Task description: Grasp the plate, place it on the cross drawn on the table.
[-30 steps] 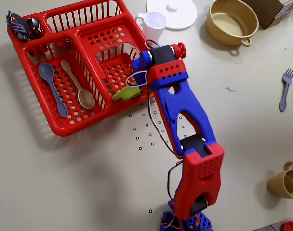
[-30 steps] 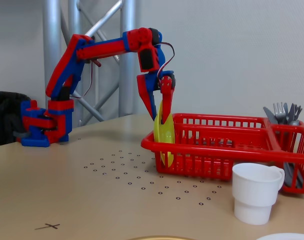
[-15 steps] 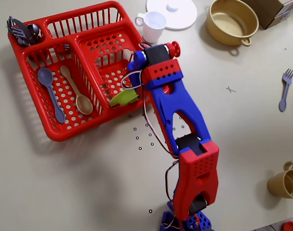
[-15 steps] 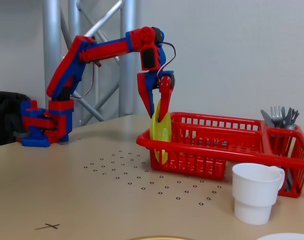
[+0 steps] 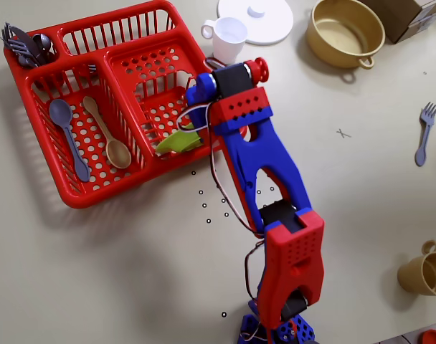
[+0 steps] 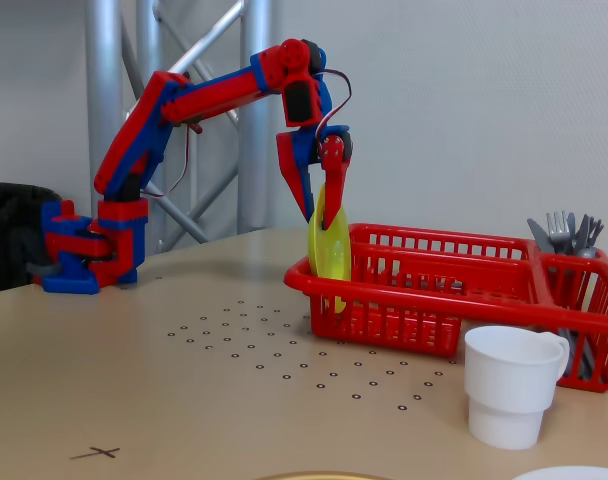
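Observation:
A yellow-green plate [image 5: 178,141] stands on edge in the near right compartment of a red dish rack [image 5: 39,107], against its rim. In the fixed view the plate [image 6: 330,245] is upright at the rack's [image 6: 464,300] left end. My red and blue gripper [image 6: 319,190] comes down from above, with one jaw on each side of the plate's top edge, shut on it. In the overhead view the gripper [image 5: 191,120] is partly hidden under the wrist. A small drawn cross [image 5: 342,133] marks the table right of the arm; it also shows at the front left in the fixed view [image 6: 102,452].
The rack holds a grey spoon [image 5: 66,132], a tan spoon [image 5: 107,136] and dark cutlery [image 5: 21,44]. A white cup [image 5: 229,36], a white lid [image 5: 264,25], a tan pot [image 5: 345,30], a grey fork [image 5: 424,132] and a tan mug [image 5: 426,272] lie around.

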Robot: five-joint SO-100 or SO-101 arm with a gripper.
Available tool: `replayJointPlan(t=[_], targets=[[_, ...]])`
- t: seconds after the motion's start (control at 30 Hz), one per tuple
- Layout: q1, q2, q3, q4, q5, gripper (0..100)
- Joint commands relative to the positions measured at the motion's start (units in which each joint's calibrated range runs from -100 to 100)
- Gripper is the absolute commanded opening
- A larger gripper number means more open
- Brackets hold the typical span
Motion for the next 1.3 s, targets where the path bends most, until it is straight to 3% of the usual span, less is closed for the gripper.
replayJointPlan(t=[0.0, 0.53, 0.93, 1.03, 1.27], targets=[[-1.3, -5.3, -8.7, -0.2, -0.1, 0], [-3.0, -8.6, -12.8, 4.2, -1.9, 0], [-2.8, -10.4, -12.0, -7.9, -3.9, 0], [-2.7, -10.0, -13.2, -2.0, -1.7, 0], [-2.4, -10.2, -14.9, -9.2, -4.0, 0]])
